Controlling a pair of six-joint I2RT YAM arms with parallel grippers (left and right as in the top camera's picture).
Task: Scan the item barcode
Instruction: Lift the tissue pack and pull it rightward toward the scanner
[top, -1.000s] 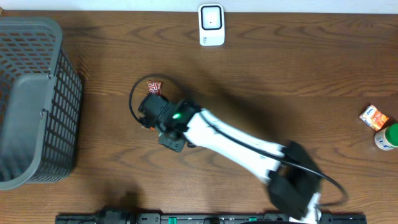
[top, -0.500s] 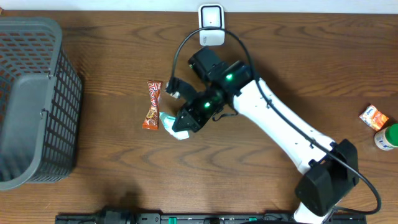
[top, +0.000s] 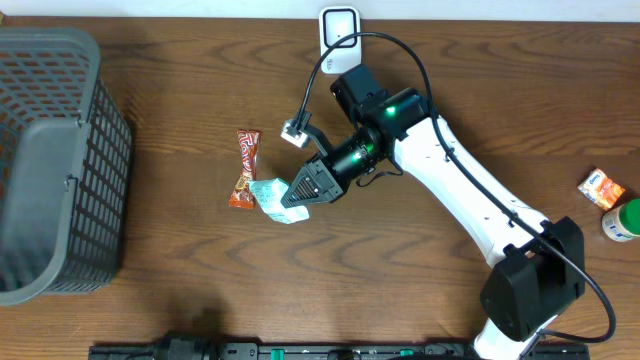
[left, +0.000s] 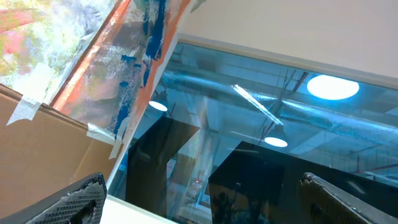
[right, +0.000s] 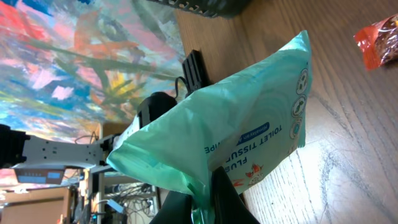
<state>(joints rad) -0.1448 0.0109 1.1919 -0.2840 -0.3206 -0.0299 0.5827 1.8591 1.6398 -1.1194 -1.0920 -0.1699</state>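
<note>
The item is a mint-green pack of flushable tissue wipes (top: 270, 193), held left of centre. My right gripper (top: 291, 198) is shut on its crimped edge. In the right wrist view the pack (right: 242, 118) fills the middle, printed side toward the camera, and the right gripper (right: 208, 198) pinches its lower seam. I see no barcode on the faces that show. The white scanner (top: 340, 40) stands at the table's far edge, beyond the arm. My left gripper (left: 205, 208) is open and empty, facing a window and a painting; the overhead view does not show it.
An orange candy wrapper (top: 245, 168) lies just left of the pack, also visible as a wrapper (right: 379, 40) in the right wrist view. A dark mesh basket (top: 100, 180) fills the left side. A small orange box (top: 601, 188) and a green-capped bottle (top: 624, 220) sit at the right edge.
The right arm has swung from low over the table's left-centre up toward the scanner side, with the wipes pack pinched in it. The candy wrapper is now uncovered.
</note>
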